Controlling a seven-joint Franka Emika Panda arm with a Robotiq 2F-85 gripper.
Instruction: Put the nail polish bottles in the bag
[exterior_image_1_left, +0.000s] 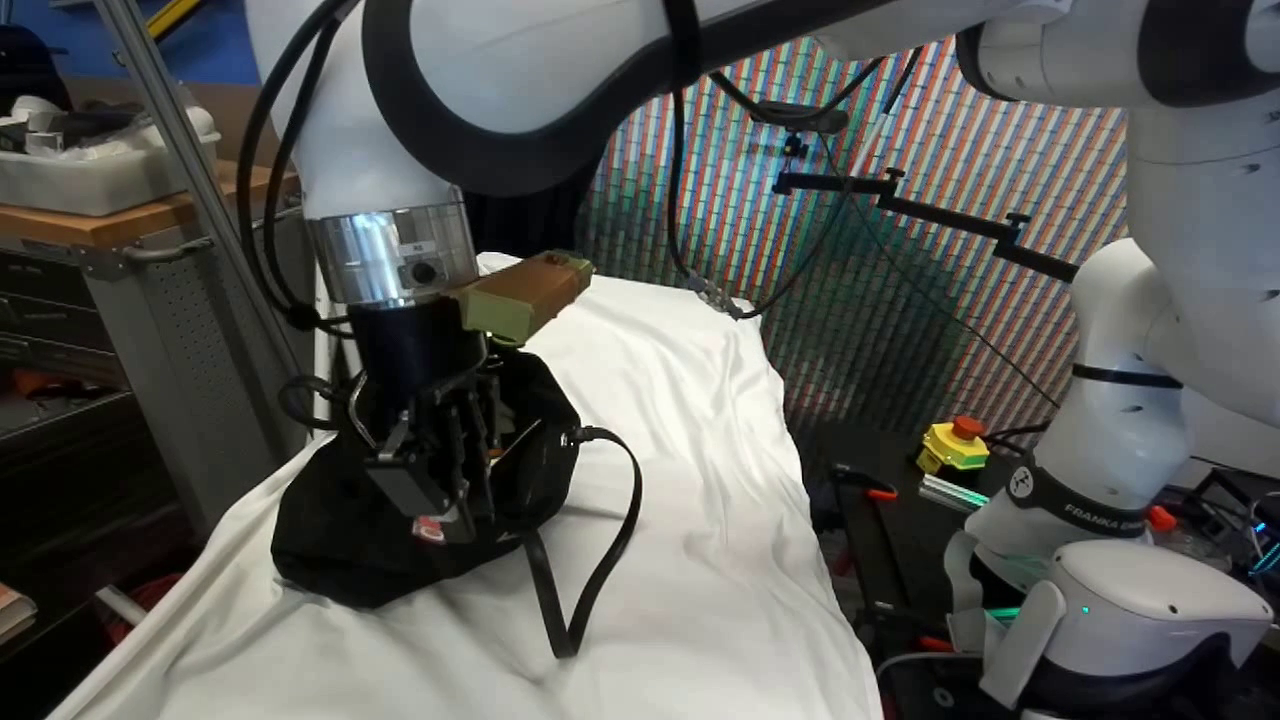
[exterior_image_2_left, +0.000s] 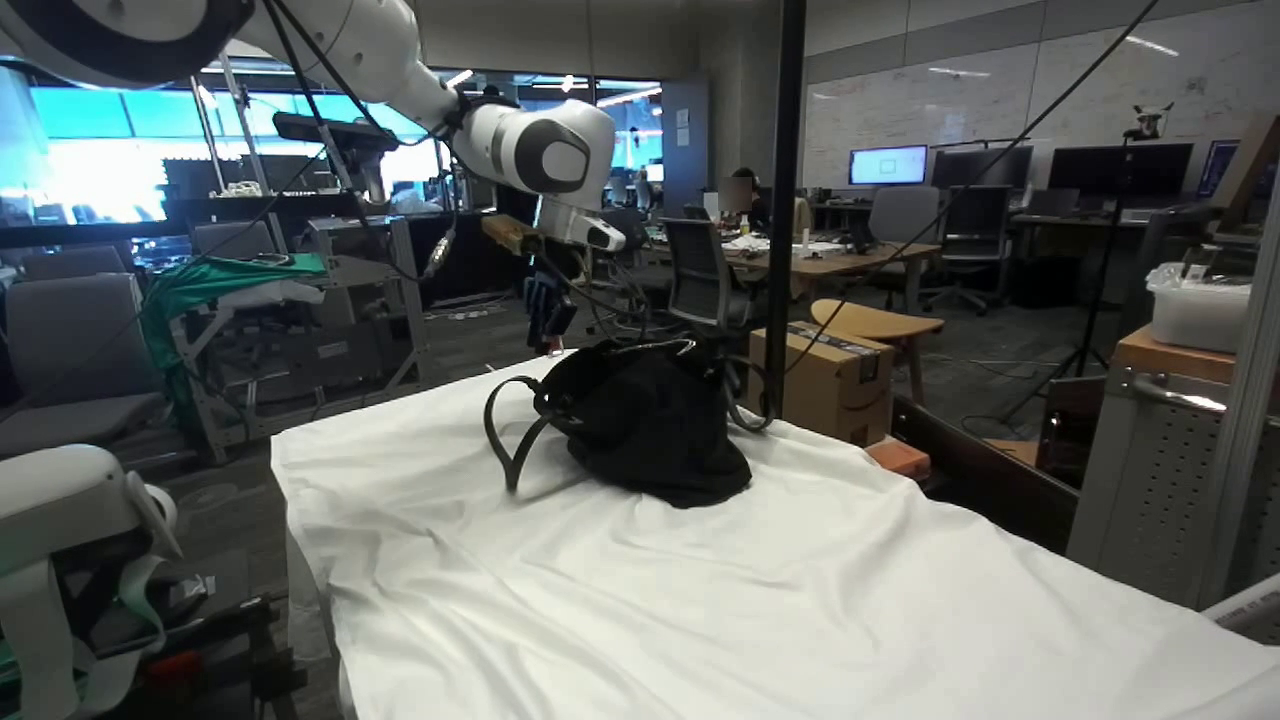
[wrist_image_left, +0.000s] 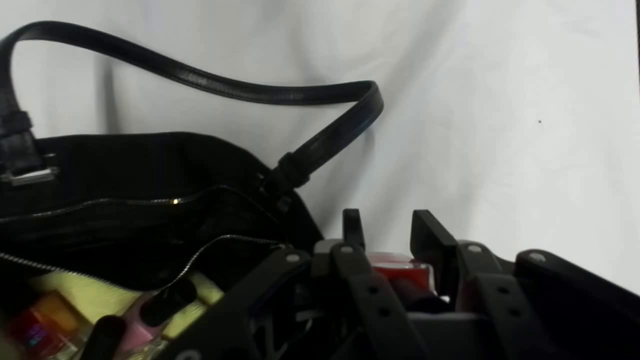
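My gripper (wrist_image_left: 386, 230) is shut on a red nail polish bottle (wrist_image_left: 402, 277), which sits deep between the fingers. In an exterior view, a speck of the red bottle (exterior_image_2_left: 554, 346) shows beneath the gripper (exterior_image_2_left: 548, 310). The black bag (exterior_image_2_left: 650, 430) slumps on the white cloth, its zipped mouth gaping. Looking down in the wrist view, I see several bottles on its yellow-green lining, among them a pink one (wrist_image_left: 137, 332) and a red one (wrist_image_left: 37, 327). The held bottle appears over cloth just beside the bag's edge, not over its mouth. Deeper contents are hidden.
A thin black strap (wrist_image_left: 225, 85) loops out from the bag over the white cloth (exterior_image_1_left: 690, 520). Close to the table stand a grey cart (exterior_image_1_left: 220, 330) and a dark upright post (exterior_image_2_left: 785, 200). A cardboard box (exterior_image_2_left: 830, 385) lies beyond the table.
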